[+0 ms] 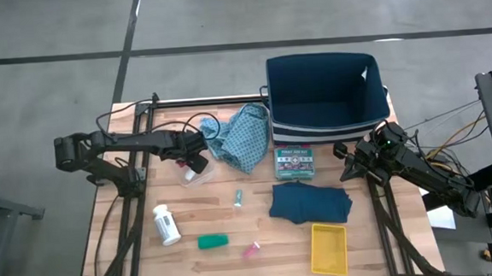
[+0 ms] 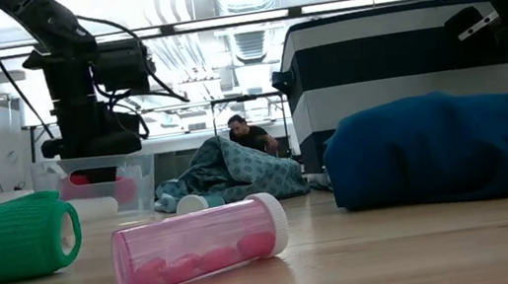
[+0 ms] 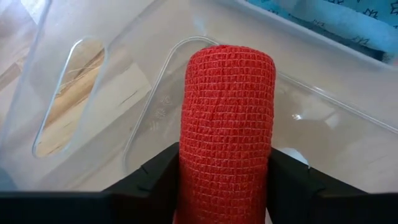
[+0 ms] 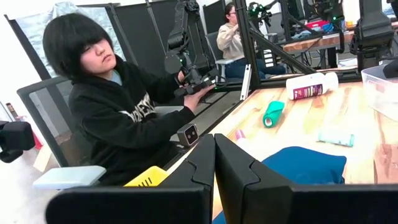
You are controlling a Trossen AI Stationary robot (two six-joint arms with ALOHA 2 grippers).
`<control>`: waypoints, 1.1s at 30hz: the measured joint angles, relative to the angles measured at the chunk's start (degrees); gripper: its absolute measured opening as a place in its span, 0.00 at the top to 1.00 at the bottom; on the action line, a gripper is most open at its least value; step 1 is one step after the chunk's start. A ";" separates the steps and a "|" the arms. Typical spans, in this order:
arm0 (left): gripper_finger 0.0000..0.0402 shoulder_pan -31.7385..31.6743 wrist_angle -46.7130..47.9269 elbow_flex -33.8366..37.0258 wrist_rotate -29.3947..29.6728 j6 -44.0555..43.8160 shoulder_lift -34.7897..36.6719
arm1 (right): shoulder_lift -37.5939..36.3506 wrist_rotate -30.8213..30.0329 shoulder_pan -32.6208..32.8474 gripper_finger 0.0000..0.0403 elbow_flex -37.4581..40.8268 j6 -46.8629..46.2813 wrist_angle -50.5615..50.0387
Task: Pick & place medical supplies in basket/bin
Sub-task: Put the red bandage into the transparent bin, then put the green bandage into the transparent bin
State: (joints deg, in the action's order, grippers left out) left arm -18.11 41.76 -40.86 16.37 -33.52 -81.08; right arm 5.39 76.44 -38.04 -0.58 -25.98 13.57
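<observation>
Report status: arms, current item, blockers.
Left gripper over clear plastic tray, jaws around red mesh bandage roll. Right gripper shut, idle beside navy fabric bin. Nothing blocking.

The lettering on the small box (image 1: pixel 294 161) reads FIRST AID KIT.

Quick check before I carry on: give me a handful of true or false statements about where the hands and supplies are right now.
1. The left hand grips a red bandage roll over a clear plastic container. True.
2. The right hand holds the dark teal folded cloth. False: its fingers are shut on nothing, and the cloth lies on the table.
3. The white pill bottle lies on the table near the green roll. True.
4. The navy bin already holds the light-blue patterned cloth. False: the cloth lies on the table beside the bin.
</observation>
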 joint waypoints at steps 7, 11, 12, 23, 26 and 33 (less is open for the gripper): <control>0.41 0.00 -0.48 0.00 0.01 -0.31 0.00 | 0.00 0.00 0.01 0.98 0.00 0.00 0.01; 0.36 0.00 -0.46 0.00 -0.01 -0.37 0.00 | 0.00 0.00 0.00 0.98 0.00 0.00 0.00; 0.35 0.00 -0.46 0.00 -0.01 -0.37 0.00 | 0.00 0.00 0.00 0.98 0.00 0.00 0.02; 0.31 0.00 -0.46 0.00 0.01 -0.49 0.00 | 0.00 0.00 0.00 0.98 0.00 0.00 0.00; 0.31 0.00 -0.46 0.00 0.01 -0.49 0.00 | 0.00 0.00 0.02 0.98 0.00 0.00 0.01; 0.32 0.00 -0.44 -0.16 0.04 0.11 0.00 | 0.00 0.00 0.02 0.98 0.00 0.00 0.00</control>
State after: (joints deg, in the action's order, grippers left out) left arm -18.11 41.33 -41.02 16.41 -33.41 -81.08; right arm 5.39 76.44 -38.02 -0.58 -25.98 13.56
